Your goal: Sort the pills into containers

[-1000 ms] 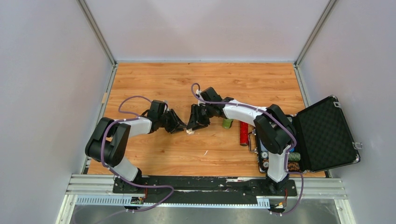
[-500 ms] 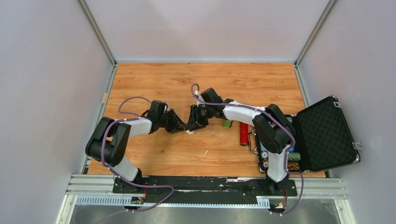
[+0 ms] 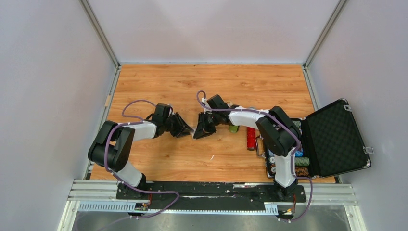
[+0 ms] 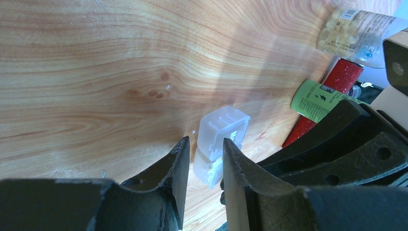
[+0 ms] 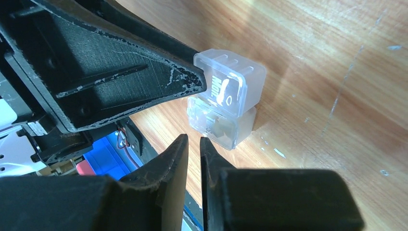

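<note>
1. Black two-finger left gripper (image 4: 204, 149), left of centre in the top view. Its fingers were set on either side of the box's lower section, open and not pinching it.

2. tiny transparent colourless plastic box (image 4: 222, 126), squarish, on the wood-grain table (image 3: 168, 82). It sat at mid-frame in the top view, between the two gripper tips.
- Build: two stacked sections of frosted plastic with rounded corners, and ribs along the edge of the upper section.
- Contents: something small and pale in the lower section, not identifiable.
- Long axis: in the left wrist view it ran from lower left to upper right, with the ribbed end farther from the camera. In the right wrist view it ran nearly up and down the frame, with the ribbed section uppermost and facing the camera.
- Writing: white lettering on the upper section appeared to read "Mon".

3. Black two-finger right gripper (image 5: 193, 140), just right of the box. Its tips pointed at the box without touching it, and the fingers were pressed almost together on nothing.

4. small green bottle (image 4: 317, 98). The label bore a black lightning-bolt mark, and the small print was too fine to read.

5. red glittery tube (image 4: 342, 77), just beside the green bottle.

6. clear bottle (image 4: 358, 31), upper right of the left wrist view. It had a white label with unreadable print and held pale round pieces.

7. black case (image 3: 334, 137), far right in the top view. Its foam-lined lid was open and chip stacks sat in its tray.
</note>
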`<state>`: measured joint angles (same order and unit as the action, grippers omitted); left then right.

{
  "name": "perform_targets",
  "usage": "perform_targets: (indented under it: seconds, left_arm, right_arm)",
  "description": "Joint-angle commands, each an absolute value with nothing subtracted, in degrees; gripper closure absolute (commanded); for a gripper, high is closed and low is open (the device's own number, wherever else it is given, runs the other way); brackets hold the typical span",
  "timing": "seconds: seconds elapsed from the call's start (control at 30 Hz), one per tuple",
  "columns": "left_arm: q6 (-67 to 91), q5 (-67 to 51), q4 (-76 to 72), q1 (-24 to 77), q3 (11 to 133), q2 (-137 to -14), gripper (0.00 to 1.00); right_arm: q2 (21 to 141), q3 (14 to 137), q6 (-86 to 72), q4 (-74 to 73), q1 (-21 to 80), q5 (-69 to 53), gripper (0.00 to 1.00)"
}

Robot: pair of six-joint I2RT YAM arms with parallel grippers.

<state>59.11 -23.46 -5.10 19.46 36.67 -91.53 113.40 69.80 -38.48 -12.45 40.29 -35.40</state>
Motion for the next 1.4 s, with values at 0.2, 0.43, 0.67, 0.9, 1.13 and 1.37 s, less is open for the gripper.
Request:
perform_targets:
  seconds: [0.2,0.43,0.67,0.9,1.13,1.37]
  left_arm:
    - [58.3,-20.7,-3.1,19.3,35.6,-91.8,0.62]
    - [57.8,-20.2,-2.9,19.3,35.5,-91.6,0.62]
    - [57.5,-20.2,-2.7,19.3,35.8,-91.6,0.61]
    - [57.7,-20.2,-2.6,19.3,35.6,-91.5,0.61]
    - [57.8,-19.9,-2.2,19.3,35.7,-91.5,0.62]
    - [56.2,-20.4,-2.1,19.3,36.6,-90.3,0.6]
  right_arm:
    - [113.5,73.9,-40.7,-20.6,40.1,-25.3,0.74]
    - [114.2,78.7,-39.4,-29.2,40.4,-20.2,0.67]
    - [116.3,81.2,-36.6,-31.7,42.4,-17.9,0.61]
    - [117.9,82.0,-36.7,-31.7,43.5,-15.6,0.59]
    - [117.4,81.9,-37.3,-32.1,44.7,-12.5,0.54]
    - [118.3,81.5,-38.3,-32.9,44.8,-11.8,0.63]
